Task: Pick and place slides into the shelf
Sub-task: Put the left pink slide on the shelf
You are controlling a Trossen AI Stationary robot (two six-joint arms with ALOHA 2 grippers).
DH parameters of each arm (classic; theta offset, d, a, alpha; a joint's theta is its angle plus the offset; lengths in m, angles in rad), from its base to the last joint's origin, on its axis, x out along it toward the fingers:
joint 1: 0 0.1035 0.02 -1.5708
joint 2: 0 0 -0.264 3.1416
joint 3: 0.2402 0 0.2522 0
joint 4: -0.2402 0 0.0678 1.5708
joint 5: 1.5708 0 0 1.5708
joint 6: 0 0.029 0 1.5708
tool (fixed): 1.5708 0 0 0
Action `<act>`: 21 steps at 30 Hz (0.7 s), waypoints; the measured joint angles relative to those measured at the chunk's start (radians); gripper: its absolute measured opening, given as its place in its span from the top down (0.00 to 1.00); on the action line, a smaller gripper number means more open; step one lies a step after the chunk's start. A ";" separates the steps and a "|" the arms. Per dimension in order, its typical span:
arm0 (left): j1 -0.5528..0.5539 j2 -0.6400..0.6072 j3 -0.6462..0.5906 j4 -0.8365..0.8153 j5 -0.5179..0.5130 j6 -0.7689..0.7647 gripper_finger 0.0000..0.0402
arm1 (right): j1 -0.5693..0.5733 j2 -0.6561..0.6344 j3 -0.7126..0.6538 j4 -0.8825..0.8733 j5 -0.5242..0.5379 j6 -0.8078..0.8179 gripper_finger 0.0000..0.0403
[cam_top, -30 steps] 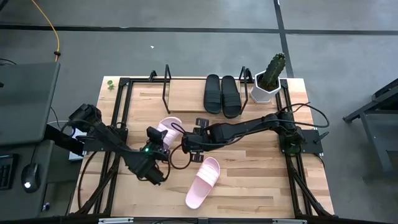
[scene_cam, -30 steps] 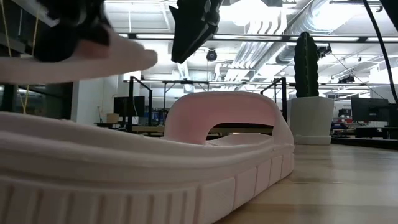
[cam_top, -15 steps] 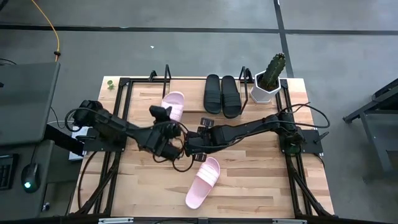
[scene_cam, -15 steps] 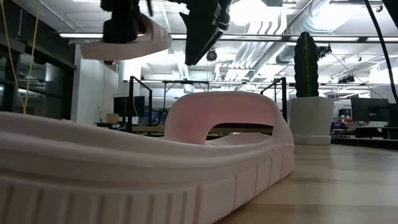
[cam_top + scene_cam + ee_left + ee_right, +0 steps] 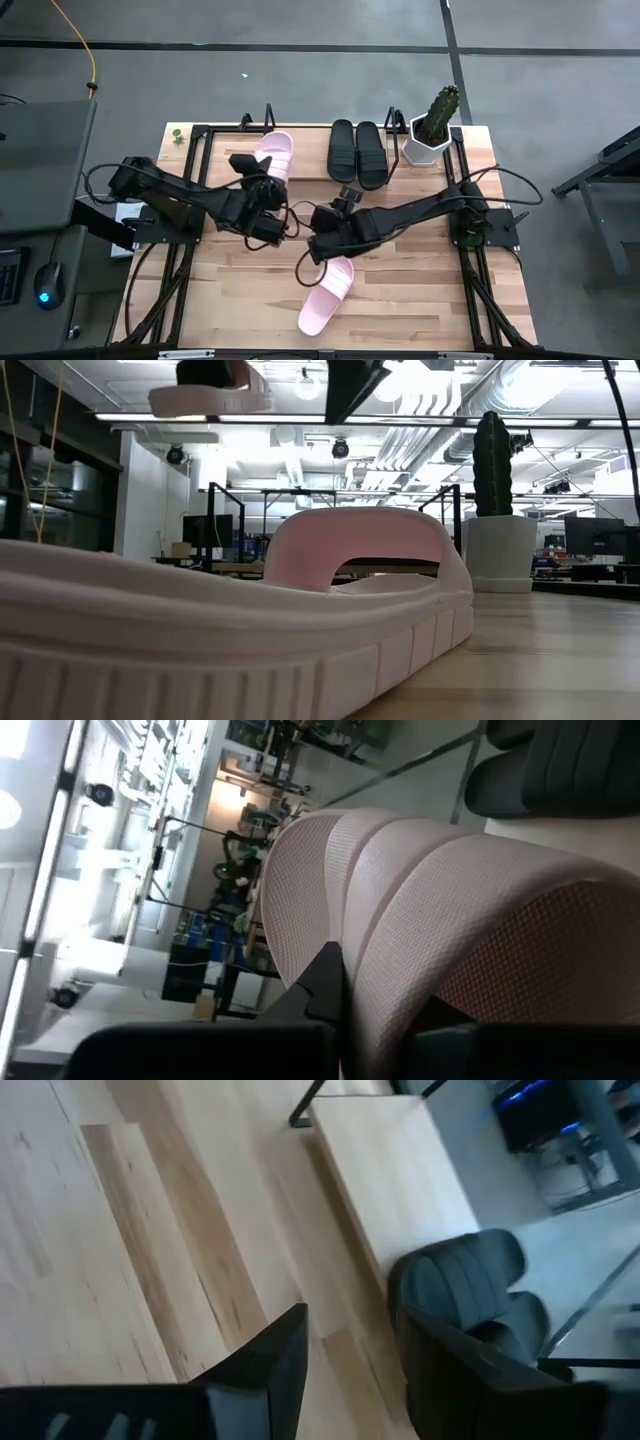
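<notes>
carried pink slide (image 5: 274,156): in the air, held by the left gripper (image 5: 262,188); its long axis runs near-to-far, toe end over the left part of the shelf (image 5: 300,150)
left gripper: clamped shut on that slide's strap; wrist view shows pink textured strap right against the fingers
key relation: open board lies just under and far of the slide, between the left wire loop (image 5: 268,130) and the black pair (image 5: 357,152); I judge a short push far plus a lowering would seat it
black pair: on the shelf, side by side, right of the carried slide, left of the cactus pot (image 5: 432,130)
second pink slide (image 5: 327,292): flat on the table (image 5: 420,290), near centre, long axis diagonal
right gripper (image 5: 322,243): jaws partly open, empty, just far of the second slide; clearly the nearer arm for it
hidden: grip contact blocked by left arm in high view; low view fills up with the table slide, carried one (image 5: 210,398) only at top edge
</notes>
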 joint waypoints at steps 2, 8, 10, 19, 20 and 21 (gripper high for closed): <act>0.000 -0.018 0.000 0.002 0.001 0.008 0.98 | 0.020 -0.009 0.000 -0.023 0.030 0.008 0.64; 0.001 -0.072 0.000 0.065 0.016 0.087 0.99 | 0.071 -0.039 0.000 -0.045 0.086 0.038 0.64; 0.002 -0.087 0.000 0.124 0.020 0.132 0.99 | 0.088 -0.052 0.000 -0.072 0.121 0.071 0.64; 0.165 -0.135 0.000 0.541 0.313 0.586 0.99 | 0.158 -0.072 0.000 -0.219 0.218 0.233 0.64; 0.191 -0.138 0.000 0.590 0.346 0.628 0.99 | 0.165 -0.072 0.000 -0.228 0.225 0.250 0.64; 0.215 -0.139 0.000 0.645 0.378 0.662 0.99 | 0.171 -0.072 0.000 -0.245 0.228 0.268 0.64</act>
